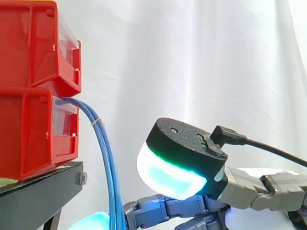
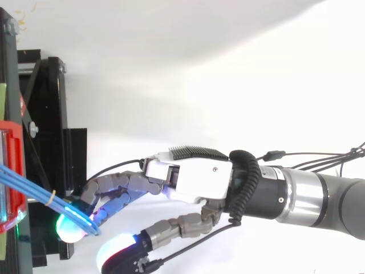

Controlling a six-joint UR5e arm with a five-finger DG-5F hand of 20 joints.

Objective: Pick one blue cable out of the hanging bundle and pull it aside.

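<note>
A bundle of thin blue cables (image 1: 103,143) comes out of the lower red bin (image 1: 29,139), arcs over and hangs down past the stand's edge. A small tie (image 1: 96,122) binds them near the top. In the top view the cables (image 2: 34,188) run right to my fingertips (image 2: 71,228). My hand (image 2: 194,180) reaches in from the right, fingers stretched out almost straight and touching the bundle low down. The thumb, with its glowing pad (image 1: 168,172), stands well apart from the fingers. The hand is open; whether a single cable lies between two fingers is hidden.
Two red bins are stacked at the left, the upper one (image 1: 33,43) above the cables' bin, on a black stand (image 1: 43,191) with a frame (image 2: 45,114). A white curtain hangs behind.
</note>
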